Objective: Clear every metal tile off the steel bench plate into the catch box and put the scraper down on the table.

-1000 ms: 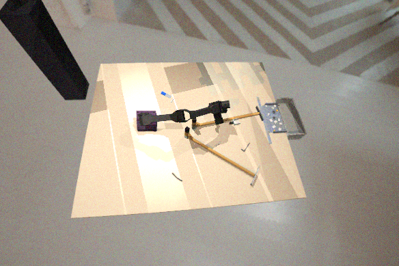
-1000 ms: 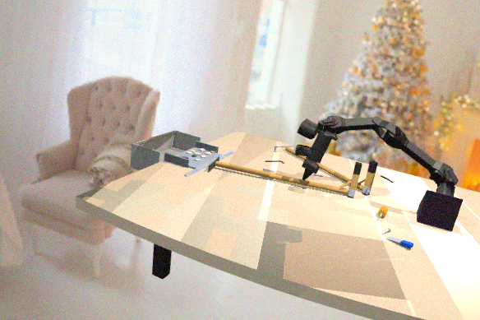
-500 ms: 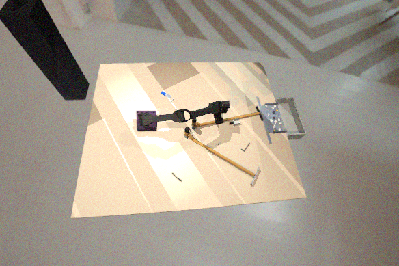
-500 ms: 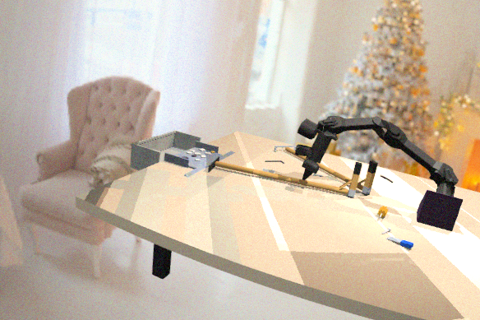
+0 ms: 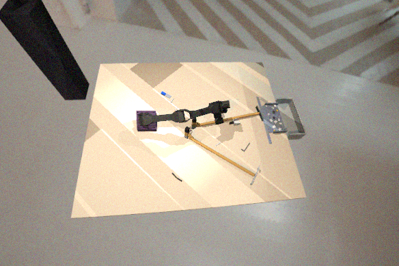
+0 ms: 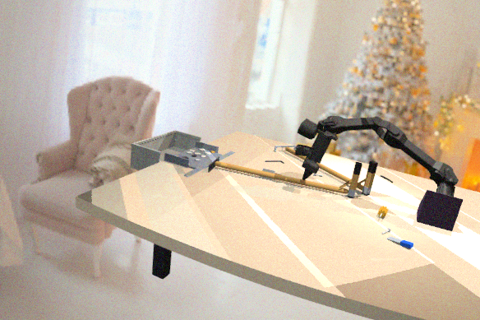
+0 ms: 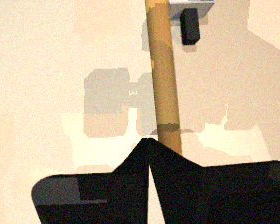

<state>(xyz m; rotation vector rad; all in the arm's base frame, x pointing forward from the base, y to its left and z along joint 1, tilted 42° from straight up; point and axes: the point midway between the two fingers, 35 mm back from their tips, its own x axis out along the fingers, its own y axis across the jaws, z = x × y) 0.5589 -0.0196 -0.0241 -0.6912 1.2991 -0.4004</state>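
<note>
My gripper (image 5: 218, 122) (image 6: 305, 178) (image 7: 149, 140) is shut and empty, its tips close above and beside a long wooden handle (image 5: 246, 116) (image 6: 246, 170) (image 7: 163, 75). That handle lies on the table, with a wide grey crosspiece (image 5: 268, 137) at the near edge of the steel plate (image 5: 265, 107). Several small tiles (image 5: 274, 121) (image 6: 201, 151), mostly pale, lie on the plate. The grey catch box (image 5: 296, 117) (image 6: 145, 157) is at its far end. A second long-handled tool (image 5: 222, 155) (image 6: 339, 173) lies diagonally, with a thin grey head (image 5: 255, 176). Which one is the scraper I cannot tell for sure.
Upright dark-topped grips (image 6: 355, 179) (image 6: 370, 178) stand at the handles' near ends. A black-and-grey object (image 5: 235, 122) (image 7: 190, 26) lies beside the first handle. A blue-handled tool (image 5: 164, 94) (image 6: 406, 243), a yellow piece (image 6: 382, 211), a bent rod (image 5: 244, 148) and a dark strip (image 5: 176, 177) lie around.
</note>
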